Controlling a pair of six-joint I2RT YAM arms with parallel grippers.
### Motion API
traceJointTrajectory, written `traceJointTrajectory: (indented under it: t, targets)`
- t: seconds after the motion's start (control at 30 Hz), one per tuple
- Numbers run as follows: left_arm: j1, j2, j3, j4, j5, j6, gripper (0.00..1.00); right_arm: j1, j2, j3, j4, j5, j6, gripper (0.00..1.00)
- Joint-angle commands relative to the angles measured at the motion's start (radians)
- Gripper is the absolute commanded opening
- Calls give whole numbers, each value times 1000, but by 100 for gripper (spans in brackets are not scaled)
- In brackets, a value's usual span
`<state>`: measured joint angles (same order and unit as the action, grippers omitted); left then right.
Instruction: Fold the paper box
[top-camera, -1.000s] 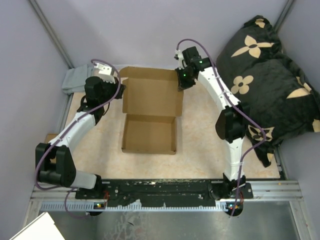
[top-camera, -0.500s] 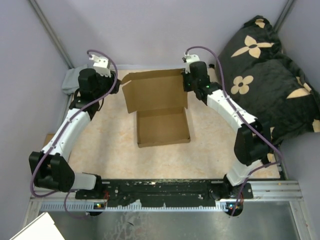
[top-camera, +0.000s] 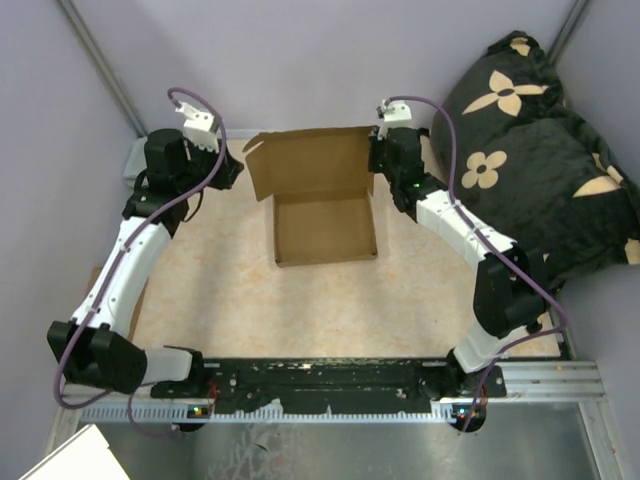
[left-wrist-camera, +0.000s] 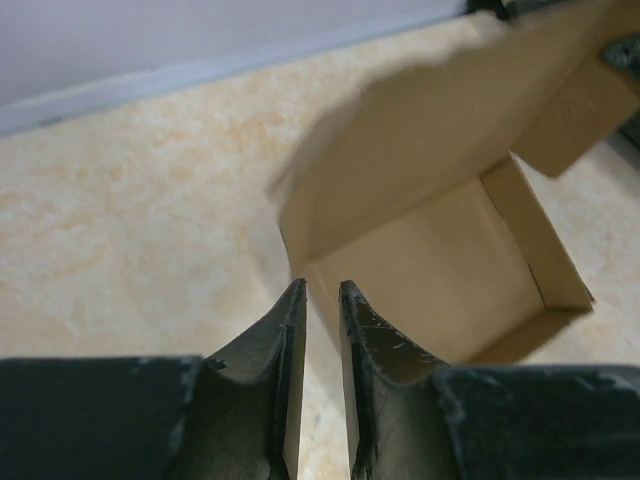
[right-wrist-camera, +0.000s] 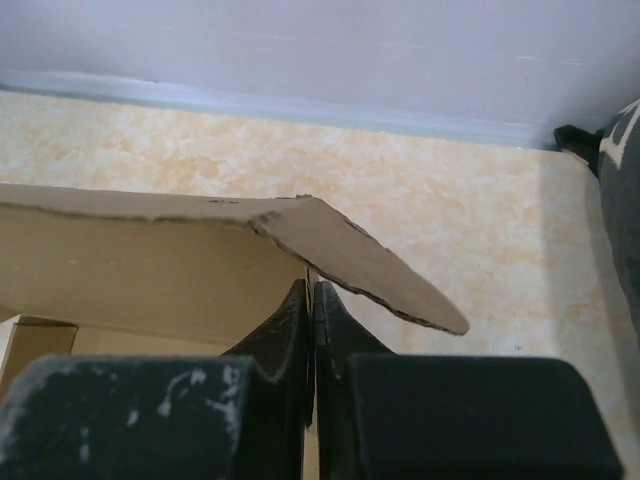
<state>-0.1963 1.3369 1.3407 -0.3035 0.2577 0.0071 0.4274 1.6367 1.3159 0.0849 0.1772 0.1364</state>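
Note:
The paper box (top-camera: 325, 228) is plain brown cardboard and lies at the far middle of the table, its tray open and its lid (top-camera: 310, 163) raised toward the back wall. My right gripper (top-camera: 378, 172) is shut on the lid's right edge. In the right wrist view its fingertips (right-wrist-camera: 312, 285) pinch a thin cardboard edge under a curved side flap (right-wrist-camera: 370, 255). My left gripper (top-camera: 226, 172) is left of the lid, apart from it. In the left wrist view its fingers (left-wrist-camera: 320, 287) stand a narrow gap apart, empty, with the box (left-wrist-camera: 440, 270) ahead.
A grey folded cloth (top-camera: 135, 160) lies at the far left corner, behind my left arm. A black pillow with tan flowers (top-camera: 530, 150) fills the right side. A small brown scrap (top-camera: 100, 272) is at the left edge. Grey walls close in at the back and sides.
The box has slid right and toward the back wall, and its lid has tilted up. Both grippers moved farther back. My left gripper has come away from the lid's left corner.

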Motion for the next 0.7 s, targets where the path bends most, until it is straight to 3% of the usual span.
traceJointTrajectory:
  t: [0.0,0.2,0.67]
  targets:
    - [-9,-122,-123,15,86,-48,26,2,-67,11,114,73,64,0]
    - [-33,-84,-138,31,47,-34,42,17,-66,10,118,43,55,0]
    - [-51,60,-39,130,-191,54,53,19,-78,-43,102,-83,8,0]
